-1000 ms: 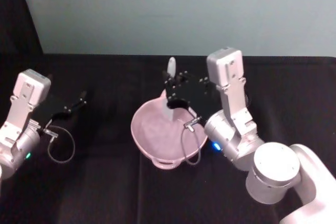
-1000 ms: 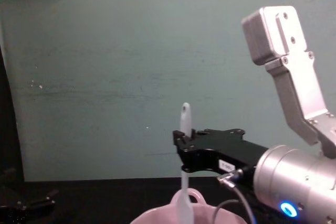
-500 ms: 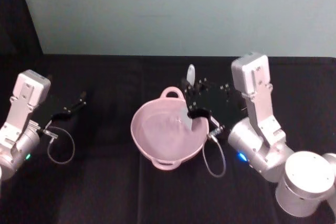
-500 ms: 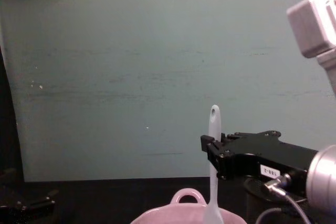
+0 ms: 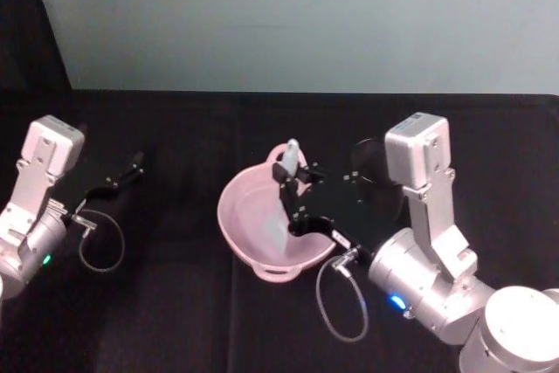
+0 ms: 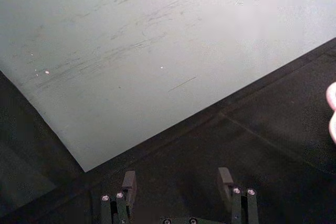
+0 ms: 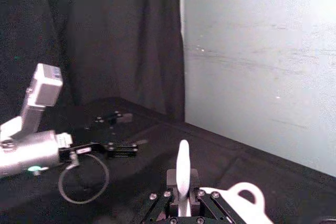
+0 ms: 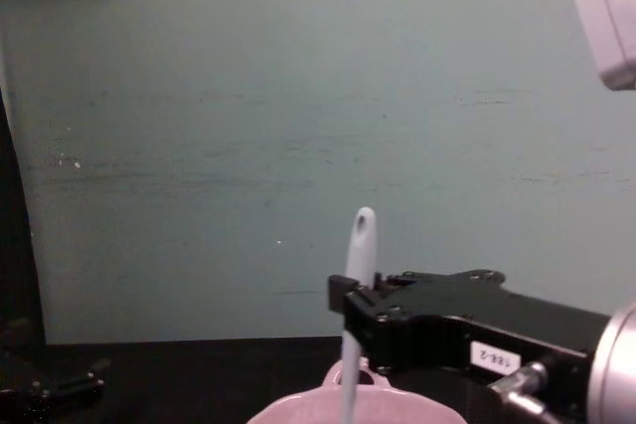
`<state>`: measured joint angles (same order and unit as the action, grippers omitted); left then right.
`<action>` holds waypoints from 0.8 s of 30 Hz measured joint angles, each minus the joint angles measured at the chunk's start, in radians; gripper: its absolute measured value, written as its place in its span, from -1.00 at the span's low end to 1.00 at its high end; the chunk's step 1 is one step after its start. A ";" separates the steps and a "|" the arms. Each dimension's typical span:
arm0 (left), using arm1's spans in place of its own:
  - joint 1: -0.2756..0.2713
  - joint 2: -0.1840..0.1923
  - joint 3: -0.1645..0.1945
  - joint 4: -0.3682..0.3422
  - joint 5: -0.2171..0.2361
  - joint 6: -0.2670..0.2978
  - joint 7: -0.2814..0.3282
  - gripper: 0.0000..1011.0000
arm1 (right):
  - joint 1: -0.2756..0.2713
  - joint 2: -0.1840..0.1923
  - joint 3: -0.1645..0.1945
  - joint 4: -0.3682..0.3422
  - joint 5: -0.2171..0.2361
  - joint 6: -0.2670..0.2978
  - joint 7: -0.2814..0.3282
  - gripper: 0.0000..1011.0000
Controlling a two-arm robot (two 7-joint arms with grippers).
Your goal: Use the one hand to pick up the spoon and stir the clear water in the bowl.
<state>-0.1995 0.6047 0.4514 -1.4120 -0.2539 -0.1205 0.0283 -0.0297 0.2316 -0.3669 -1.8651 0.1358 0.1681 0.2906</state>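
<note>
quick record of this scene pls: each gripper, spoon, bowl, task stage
right gripper: shut on the spoon, above the bowl
spoon: near upright, holed handle end up, lower end down inside the bowl
bowl: pink, on the black table, mid-scene
left gripper: open, holding nothing, over the table at the robot's left
task stage: spoon is picked up and dipped in the bowl; water itself cannot be made out

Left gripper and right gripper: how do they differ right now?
The right gripper is shut on the spoon, holding it nearly upright over the bowl; the left gripper is open and holds nothing. The right gripper is at the middle of the table; the left gripper sits off at its left side. Both are black two-finger grippers.
</note>
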 joint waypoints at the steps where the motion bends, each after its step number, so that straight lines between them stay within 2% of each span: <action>1: 0.000 0.000 0.000 0.000 0.000 0.000 0.000 1.00 | -0.001 -0.003 -0.008 0.000 0.003 0.000 0.000 -0.78; 7: 0.000 0.000 0.000 0.000 0.000 0.000 0.000 1.00 | 0.011 -0.019 -0.034 0.011 0.011 -0.001 -0.009 -0.78; 14: 0.000 0.000 0.000 0.000 0.000 0.000 0.000 1.00 | 0.035 -0.039 -0.041 0.039 0.015 -0.011 -0.028 -0.78; 19: 0.000 0.000 0.000 0.000 0.000 0.000 0.000 1.00 | 0.066 -0.056 -0.053 0.084 0.012 -0.015 -0.034 -0.78; 24: 0.000 0.000 0.000 0.000 0.000 0.000 0.000 1.00 | 0.098 -0.087 -0.060 0.147 -0.012 -0.057 -0.061 -0.78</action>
<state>-0.1995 0.6047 0.4514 -1.4120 -0.2539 -0.1205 0.0283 0.0680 0.1442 -0.4267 -1.7177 0.1238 0.1109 0.2297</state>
